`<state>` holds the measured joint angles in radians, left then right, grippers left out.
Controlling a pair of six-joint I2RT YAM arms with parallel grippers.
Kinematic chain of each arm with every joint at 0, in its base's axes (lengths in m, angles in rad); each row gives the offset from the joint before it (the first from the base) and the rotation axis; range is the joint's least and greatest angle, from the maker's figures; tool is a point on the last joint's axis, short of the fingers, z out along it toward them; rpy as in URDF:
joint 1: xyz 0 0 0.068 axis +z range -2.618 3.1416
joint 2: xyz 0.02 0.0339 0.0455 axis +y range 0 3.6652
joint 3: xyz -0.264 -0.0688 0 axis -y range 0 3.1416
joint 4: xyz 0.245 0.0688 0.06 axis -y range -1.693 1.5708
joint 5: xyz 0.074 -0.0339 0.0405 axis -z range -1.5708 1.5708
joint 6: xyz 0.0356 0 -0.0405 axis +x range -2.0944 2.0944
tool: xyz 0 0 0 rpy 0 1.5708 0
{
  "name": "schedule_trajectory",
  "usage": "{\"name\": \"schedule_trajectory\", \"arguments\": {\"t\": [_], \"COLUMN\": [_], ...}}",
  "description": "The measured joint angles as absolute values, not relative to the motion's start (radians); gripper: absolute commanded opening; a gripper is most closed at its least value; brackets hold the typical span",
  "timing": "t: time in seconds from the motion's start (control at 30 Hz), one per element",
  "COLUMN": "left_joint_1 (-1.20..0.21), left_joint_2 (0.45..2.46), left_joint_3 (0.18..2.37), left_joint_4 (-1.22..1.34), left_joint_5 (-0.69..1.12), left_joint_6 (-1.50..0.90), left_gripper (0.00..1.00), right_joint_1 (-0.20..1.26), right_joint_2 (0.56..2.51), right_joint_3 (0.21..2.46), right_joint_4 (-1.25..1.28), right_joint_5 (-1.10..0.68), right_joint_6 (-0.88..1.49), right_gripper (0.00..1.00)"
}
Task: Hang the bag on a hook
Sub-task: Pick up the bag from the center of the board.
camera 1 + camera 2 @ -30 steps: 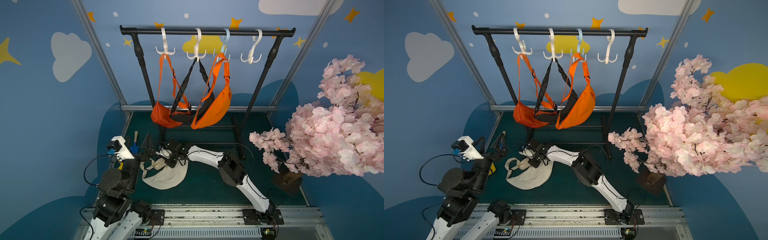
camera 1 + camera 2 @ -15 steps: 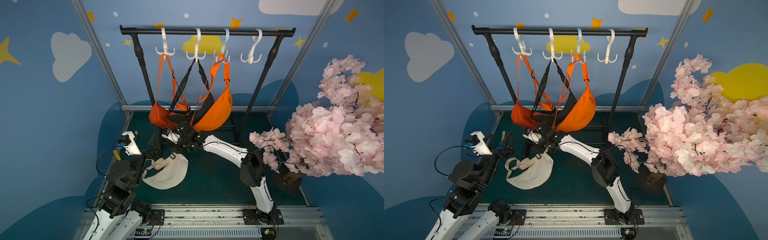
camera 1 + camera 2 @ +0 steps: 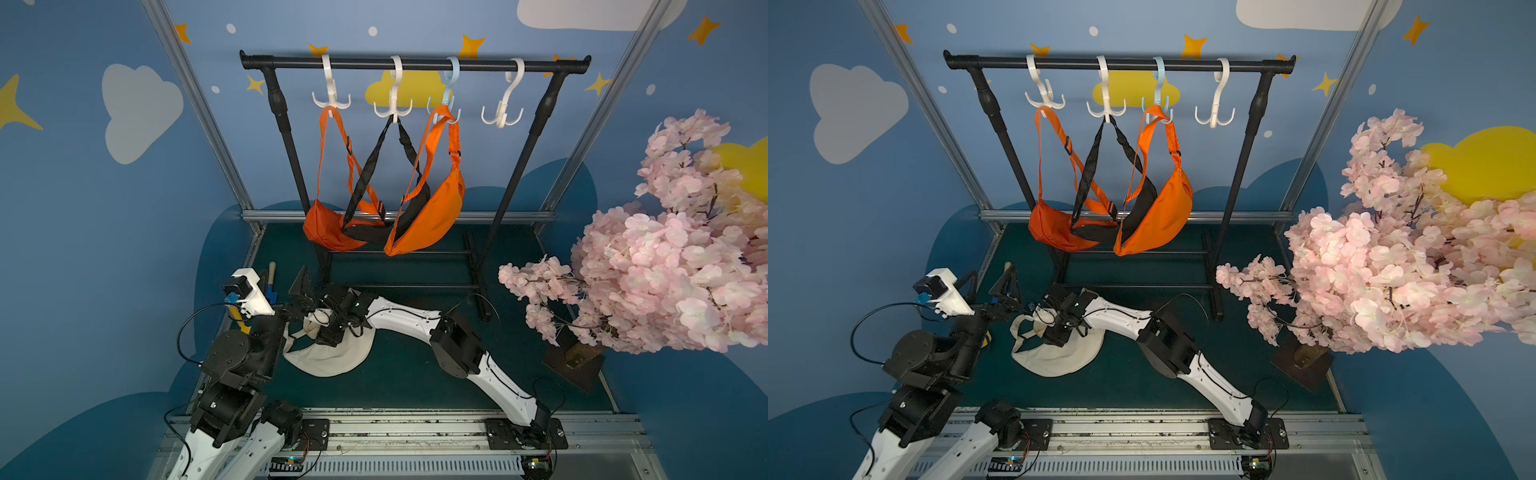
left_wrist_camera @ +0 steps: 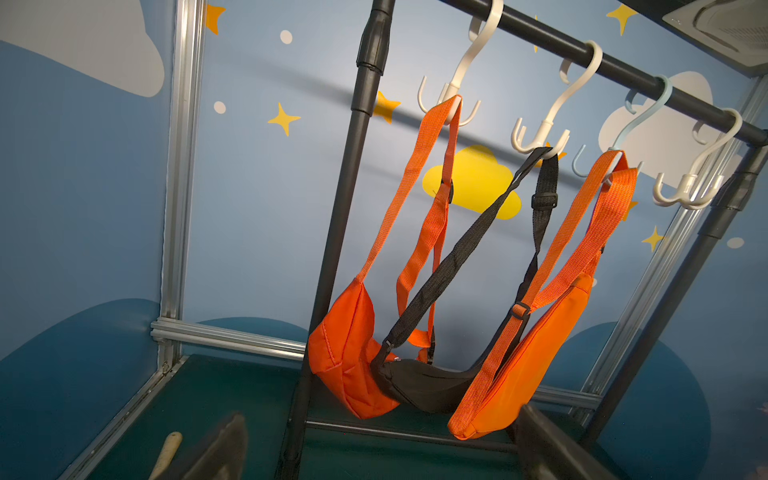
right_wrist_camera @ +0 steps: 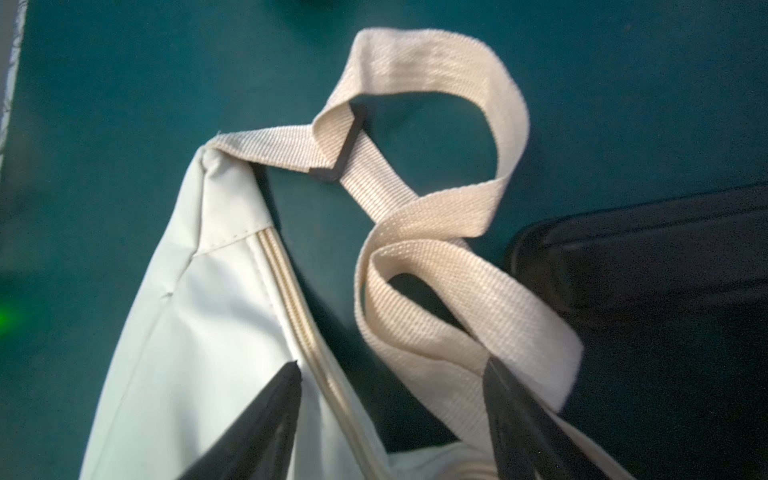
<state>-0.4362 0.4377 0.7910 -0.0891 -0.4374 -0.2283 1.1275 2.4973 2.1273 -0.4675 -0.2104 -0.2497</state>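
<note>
Found right gripper [image 5: 390, 415] spread, gripping nothing, poised over the looped strap [image 5: 436, 257] of the cream bag [image 3: 332, 353]. Logged bag flat on mat [image 3: 415, 374] directly beneath, long axis crosswise before the rack [image 3: 415, 64]. Noted left gripper [image 3: 990, 284] agape, empty, raised alongside; judged right arm nearer, free hook [image 3: 503, 112] well apart.

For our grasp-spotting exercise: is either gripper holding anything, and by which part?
Nothing is held. The right gripper is open over the cream bag and its strap; the left gripper is open and empty.
</note>
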Motion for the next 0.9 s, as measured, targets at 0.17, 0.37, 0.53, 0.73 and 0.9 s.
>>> {"name": "schedule_trajectory", "arguments": {"t": [0.17, 0.37, 0.53, 0.73, 0.9], "left_joint_1": [-0.436, -0.436, -0.436, -0.434, -0.434], "left_joint_2": [0.437, 0.436, 0.43, 0.424, 0.438], "left_joint_3": [0.791, 0.791, 0.791, 0.791, 0.791], "left_joint_4": [-0.089, -0.089, -0.092, -0.097, -0.097], "left_joint_5": [-0.437, -0.438, -0.438, -0.441, -0.425], "left_joint_6": [-0.228, -0.228, -0.228, -0.223, -0.207], "left_gripper": [1.0, 1.0, 1.0, 1.0, 1.0], "right_joint_1": [1.127, 1.126, 1.123, 1.092, 1.015], "right_joint_2": [2.495, 2.507, 2.539, 2.536, 2.383], "right_joint_3": [2.067, 2.107, 2.176, 2.159, 1.912], "right_joint_4": [-0.415, -0.424, -0.432, -0.443, -0.387], "right_joint_5": [-0.165, -0.143, -0.136, -0.149, -0.168], "right_joint_6": [-0.241, -0.243, -0.237, -0.183, -0.119], "right_gripper": [0.72, 0.7, 0.29, 0.0, 0.0]}}
